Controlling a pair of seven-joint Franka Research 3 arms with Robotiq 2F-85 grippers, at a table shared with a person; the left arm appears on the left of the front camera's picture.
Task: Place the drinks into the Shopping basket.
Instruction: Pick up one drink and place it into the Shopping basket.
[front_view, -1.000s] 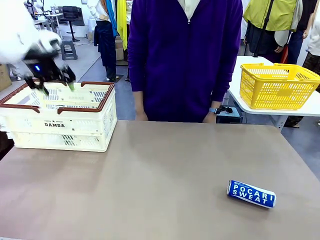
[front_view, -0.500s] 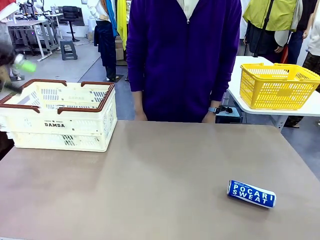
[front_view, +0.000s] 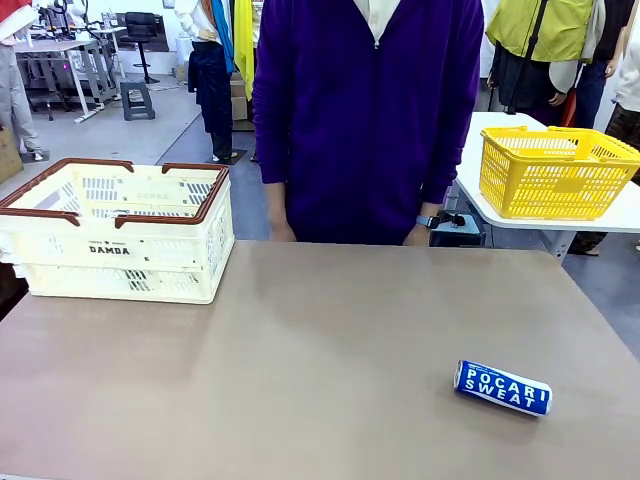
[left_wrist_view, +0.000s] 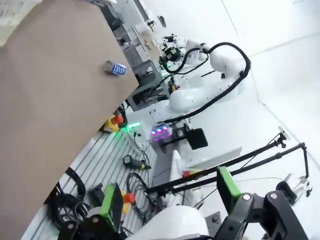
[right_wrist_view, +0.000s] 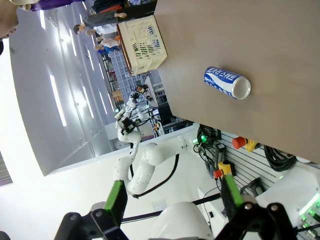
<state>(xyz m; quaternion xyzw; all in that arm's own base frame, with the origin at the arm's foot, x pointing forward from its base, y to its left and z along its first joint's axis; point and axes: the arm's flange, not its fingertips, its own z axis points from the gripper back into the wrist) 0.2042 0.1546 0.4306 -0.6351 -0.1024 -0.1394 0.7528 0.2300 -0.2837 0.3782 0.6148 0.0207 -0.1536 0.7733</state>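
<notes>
- Across the foreground of the front view: a flat taupe-brown table runs from the near edge to the person at the far side.
- At the far edge, centre: a person in a dark purple zipped top stands against the table, arms hanging down.
- On the table's far-left corner: the Shopping basket, a large cream-white rectangular plastic crate with slotted sides, a dark brown rim and brown handles, stands upright. The black word DAMDA faces the robot. The near wall hides its floor.
- Beyond the table, at the right: a yellow mesh plastic basket rests on a white side table.
- Left wrist view: the left gripper is released, green pads wide apart, nothing between them, well apart from the table.
- Right wrist view: the right gripper is likewise released and holds nothing.
- On the table's near-right area: a blue-and-white cylindrical metal drink can printed POCARI SWEAT lies on its side, well apart from the Shopping basket and outside it.
</notes>
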